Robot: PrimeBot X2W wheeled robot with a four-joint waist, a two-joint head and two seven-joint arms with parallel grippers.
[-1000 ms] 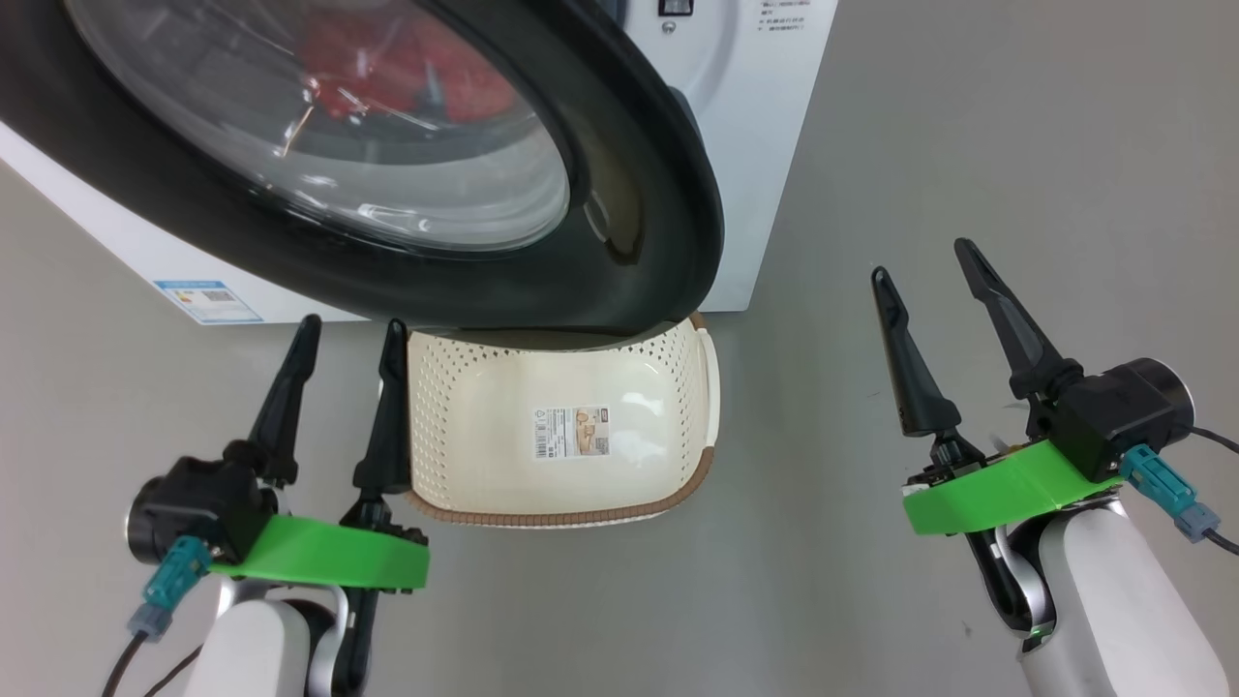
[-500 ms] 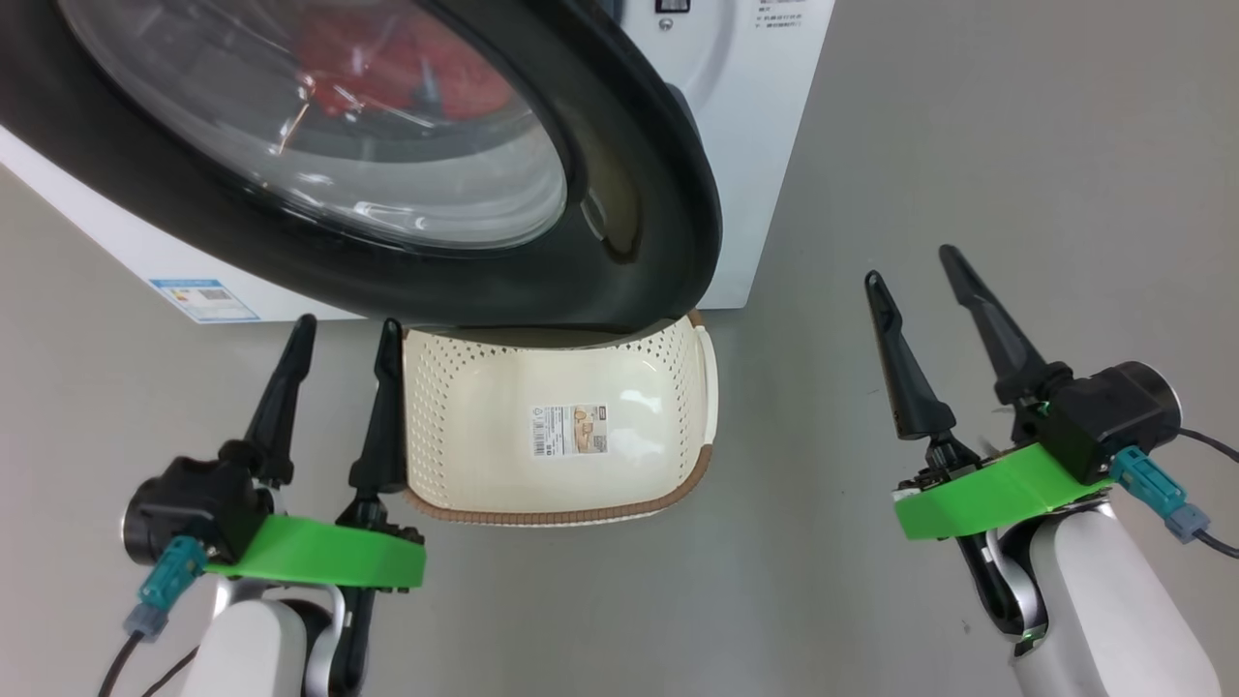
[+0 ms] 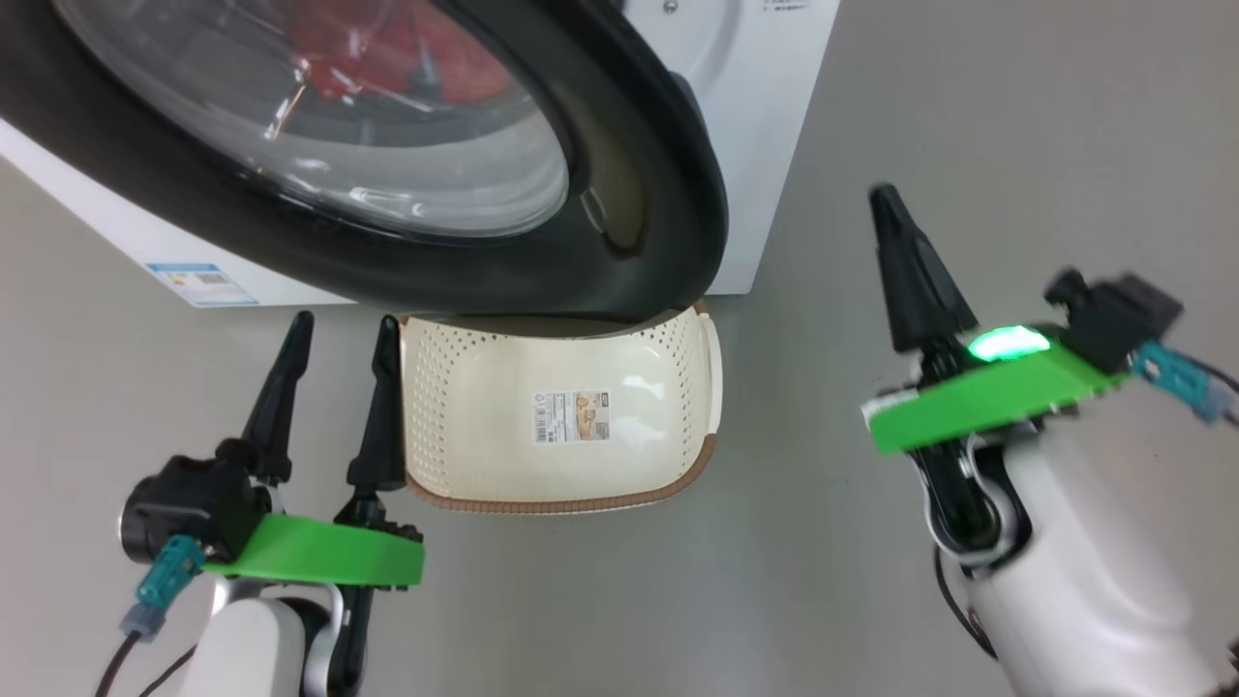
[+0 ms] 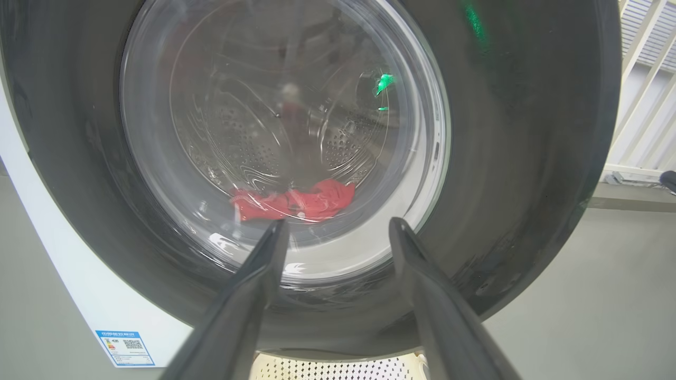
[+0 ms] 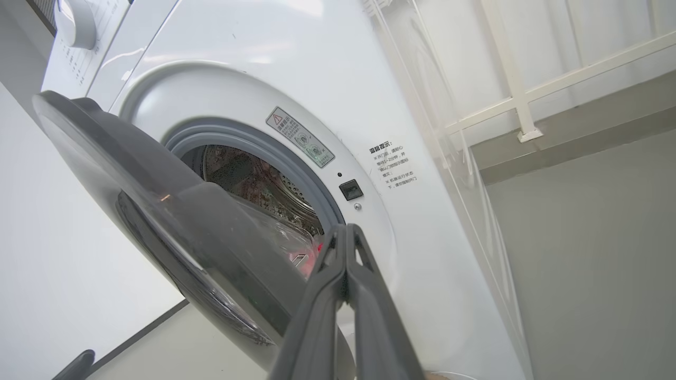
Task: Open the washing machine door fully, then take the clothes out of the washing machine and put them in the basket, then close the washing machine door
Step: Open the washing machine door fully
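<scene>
The right gripper (image 3: 887, 215) has its two fingers pressed flat together with nothing between them, forming one slim point. I judge this is deliberate: a narrow tip can slip behind the free edge of the washing machine door (image 3: 678, 194), which stands ahead of it and to its left, and swing the door wider. The door is only partly open. From the right wrist, the gap into the drum lies just beyond the fingertips, with the door's dark rim to their left. The right arm is blurred in the head view, so how near its tip is to the rim is hard to say; it looks apart.

The left gripper (image 3: 347, 324) is spread wide and empty. It points at the door's glass, and the clothes (image 4: 296, 203) lie low in the drum behind it, straight past the fingertips. The basket (image 3: 431, 387) sits just to the right of this hand, touching or nearly touching one finger, and is tucked under the door's lower edge. That probably keeps the drop from the washing machine (image 3: 774, 116) short.

Everything rests on a plain grey floor (image 3: 968, 97). White railing (image 5: 517, 79) stands beyond the machine.
</scene>
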